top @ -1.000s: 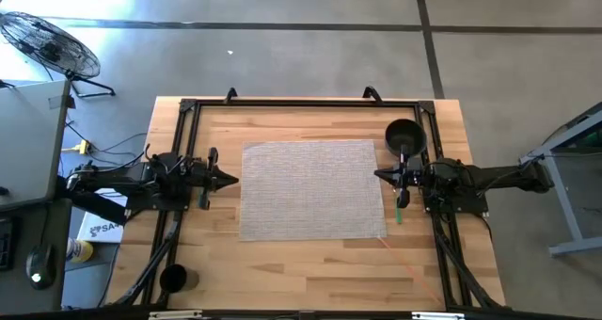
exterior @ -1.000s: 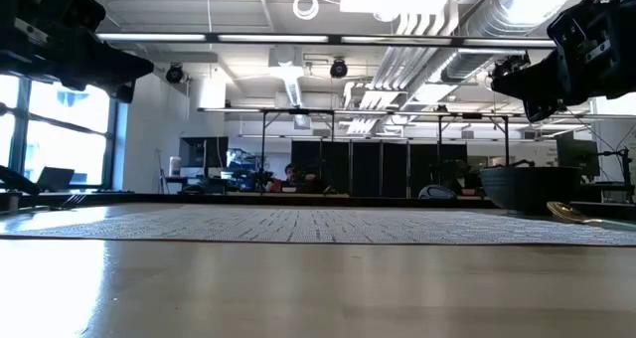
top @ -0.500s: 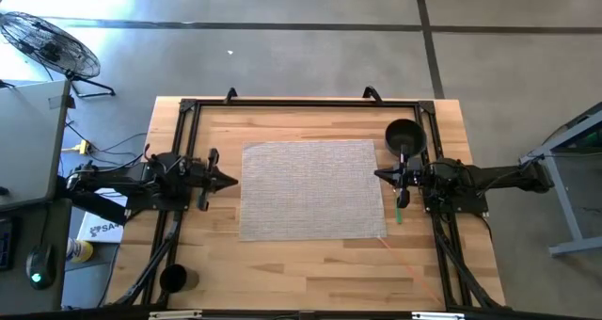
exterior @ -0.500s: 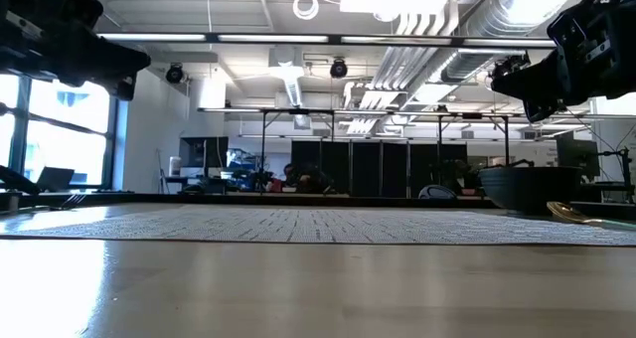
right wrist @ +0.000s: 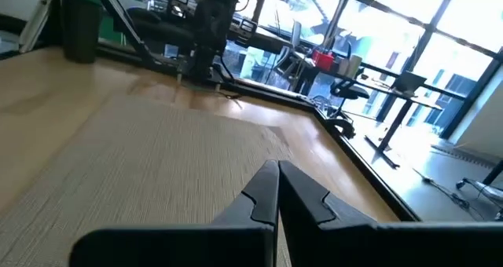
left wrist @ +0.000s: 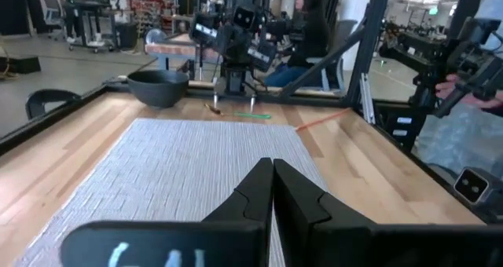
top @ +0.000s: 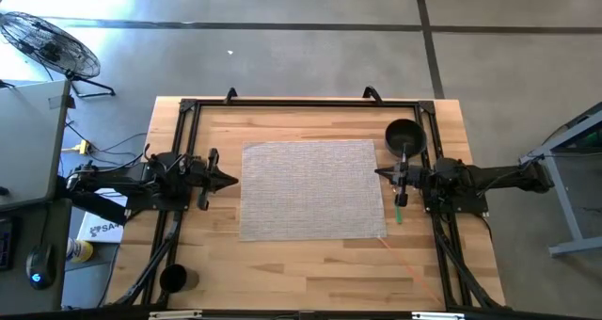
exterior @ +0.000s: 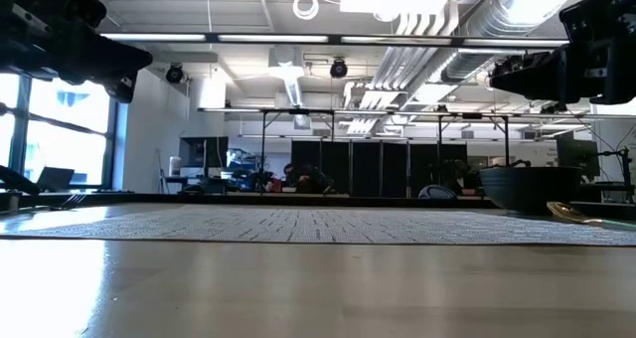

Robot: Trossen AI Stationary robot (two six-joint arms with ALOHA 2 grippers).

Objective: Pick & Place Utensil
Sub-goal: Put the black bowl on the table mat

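A spoon with a gold head and a green handle [top: 399, 213] lies flat on the bare wood by the placemat's right edge, below my right arm. The left wrist view shows the spoon [left wrist: 236, 113] beside the dark bowl [left wrist: 161, 87]. In the low view only the spoon's gold head [exterior: 569, 213] shows. The bowl [top: 404, 135] stands near the far right corner. My right gripper [top: 380, 175] hovers shut above the placemat's right edge, over the spoon. My left gripper [top: 232, 179] waits shut at the placemat's left edge. Both wrist views show the fingertips together.
A grey woven placemat [top: 312, 188] covers the table's middle. A dark cup [top: 174, 279] stands at the near left corner. A thin orange cord [top: 400, 255] lies on the wood near the right side. A black frame [top: 301, 102] runs along the table's edges. A person [left wrist: 313, 20] sits beyond the table.
My right gripper has tipped up from a downward slant to nearly level, staying over the placemat's right edge. Spoon, bowl and placemat have not moved.
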